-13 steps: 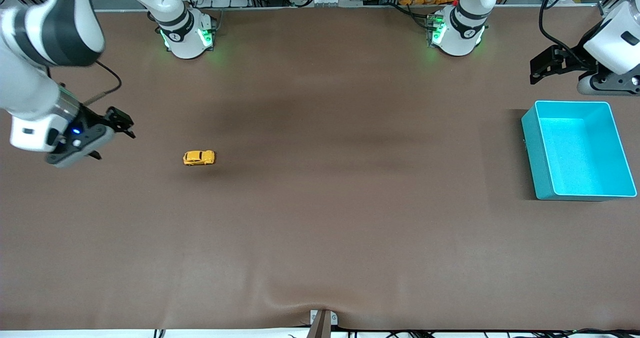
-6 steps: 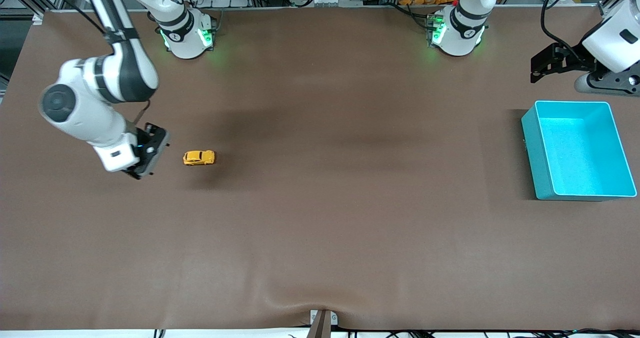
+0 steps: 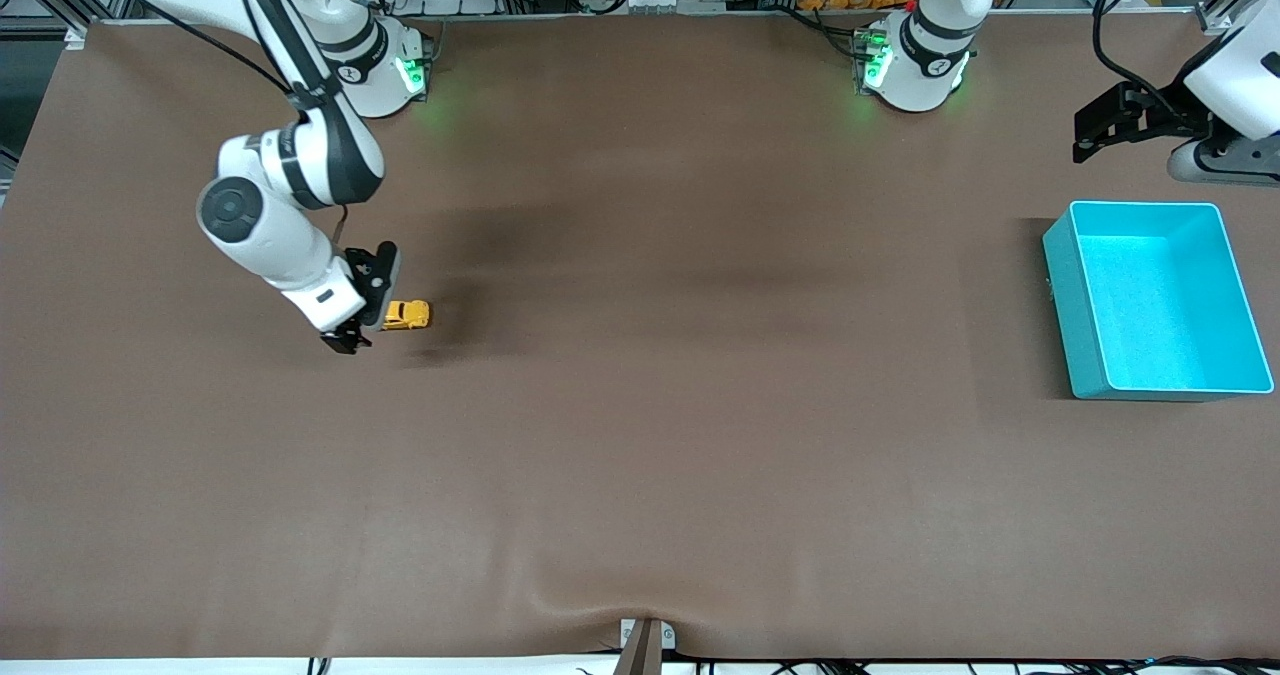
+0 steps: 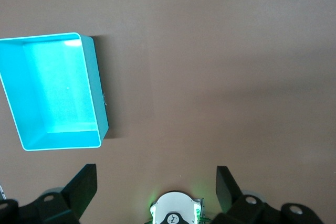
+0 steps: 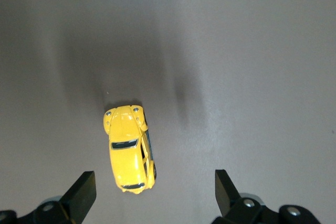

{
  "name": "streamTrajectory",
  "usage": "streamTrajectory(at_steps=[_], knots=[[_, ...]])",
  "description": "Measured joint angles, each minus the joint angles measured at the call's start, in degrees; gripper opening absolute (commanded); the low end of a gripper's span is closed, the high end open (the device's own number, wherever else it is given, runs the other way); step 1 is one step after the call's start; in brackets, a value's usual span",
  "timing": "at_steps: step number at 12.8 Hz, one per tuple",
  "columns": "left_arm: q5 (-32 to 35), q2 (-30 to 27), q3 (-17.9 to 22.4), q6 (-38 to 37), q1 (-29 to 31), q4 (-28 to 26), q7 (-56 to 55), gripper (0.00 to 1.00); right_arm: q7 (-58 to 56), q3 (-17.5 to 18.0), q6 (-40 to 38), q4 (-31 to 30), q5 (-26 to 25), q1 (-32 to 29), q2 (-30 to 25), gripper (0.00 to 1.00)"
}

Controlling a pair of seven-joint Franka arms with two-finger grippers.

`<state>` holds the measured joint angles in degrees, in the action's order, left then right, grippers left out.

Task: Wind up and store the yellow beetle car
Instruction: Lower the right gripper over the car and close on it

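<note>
The yellow beetle car (image 3: 407, 314) sits on its wheels on the brown table (image 3: 640, 435), toward the right arm's end and well apart from the turquoise bin (image 3: 1156, 300) at the left arm's end. The right gripper (image 3: 362, 307) hangs just above the car, partly covering one end of it in the front view; its fingers are spread wide and touch nothing, and in the right wrist view the car (image 5: 129, 148) lies between them, closer to one finger. The left gripper (image 3: 1110, 123) waits above the table beside the bin, fingers apart and empty.

Tiny yellow beetle car (image 3: 407, 314) (image 5: 130, 148), dark-windowed, upright on its wheels toward the right arm's table end.
</note>
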<state>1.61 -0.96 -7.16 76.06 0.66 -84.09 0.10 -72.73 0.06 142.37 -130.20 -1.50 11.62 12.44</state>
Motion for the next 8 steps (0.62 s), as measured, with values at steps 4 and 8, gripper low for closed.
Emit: streamTrajectory(at_steps=[4, 8], knots=[[1.87, 0.00, -0.03, -0.22, -0.01, -0.05, -0.51, 1.00, -0.15, -0.01, 0.90, -0.37, -3.31, 0.44, 2.40, 0.93], [1.89, 0.00, -0.09, -0.25, -0.05, -0.10, -0.54, 1.00, -0.48, -0.02, 6.07, -3.27, -3.37, 0.44, 3.71, 0.79]])
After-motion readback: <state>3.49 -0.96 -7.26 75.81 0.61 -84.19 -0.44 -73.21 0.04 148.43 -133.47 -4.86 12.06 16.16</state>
